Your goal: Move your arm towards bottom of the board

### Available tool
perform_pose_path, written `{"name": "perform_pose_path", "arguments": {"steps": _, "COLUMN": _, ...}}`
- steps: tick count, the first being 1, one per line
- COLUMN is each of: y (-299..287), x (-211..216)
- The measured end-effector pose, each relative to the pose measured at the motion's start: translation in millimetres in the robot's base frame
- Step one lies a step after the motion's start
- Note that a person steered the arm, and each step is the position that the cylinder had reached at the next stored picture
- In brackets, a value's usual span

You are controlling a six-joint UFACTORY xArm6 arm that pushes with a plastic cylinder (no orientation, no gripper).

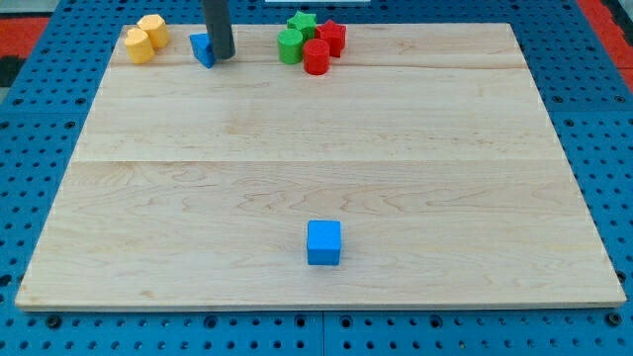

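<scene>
My tip [222, 56] sits at the view's top beside a small blue block [203, 48]; no gripper exists, and the whole descent down the pale wooden counter [316, 188] remains.

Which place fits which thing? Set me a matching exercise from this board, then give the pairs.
Things:
1. blue cube
2. yellow blocks
3. my tip
4. red blocks

Places:
A. top edge, far left in the view
B. against the small blue block at the top
C. alone near the view's bottom
D. beside the green blocks, on their right

Pairs: 1-C, 2-A, 3-B, 4-D
</scene>
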State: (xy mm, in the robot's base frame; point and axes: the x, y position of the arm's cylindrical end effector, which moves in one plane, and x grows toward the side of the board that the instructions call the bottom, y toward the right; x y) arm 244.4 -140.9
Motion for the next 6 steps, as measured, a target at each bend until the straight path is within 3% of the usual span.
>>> {"name": "perform_pose_path", "arguments": {"steps": 2, "y": -32.5, "x": 3.3}}
{"name": "perform_pose_path", "arguments": {"steps": 3, "y": 14.7, "x": 80.9}}
{"name": "perform_pose_path", "arguments": {"steps": 5, "y": 241.1, "x": 218.9}}
{"name": "perform_pose_path", "arguments": {"steps": 6, "y": 300.8, "x": 282.5}}
